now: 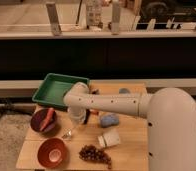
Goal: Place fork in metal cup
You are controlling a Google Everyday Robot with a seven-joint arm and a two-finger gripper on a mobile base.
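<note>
My white arm reaches from the right across the wooden table [133, 150]. Its wrist bends down in front of the green tray [53, 89]. My gripper [73, 125] hangs low over the table's left middle, between the dark bowl [37, 126] and the blue-grey lump [109, 120]. A slim silvery piece, seemingly the fork [68, 134], shows at the gripper's lower end, close to the tabletop. A small greyish round thing [124, 91] at the far edge, partly behind the arm, may be the metal cup; I cannot tell.
The dark bowl holds an orange-red piece [48, 118]. An orange bowl [53, 152] stands front left. Dark grapes [95, 154] lie front middle. A white cup [108, 139] lies on its side beside them. A railing and dark wall run behind the table.
</note>
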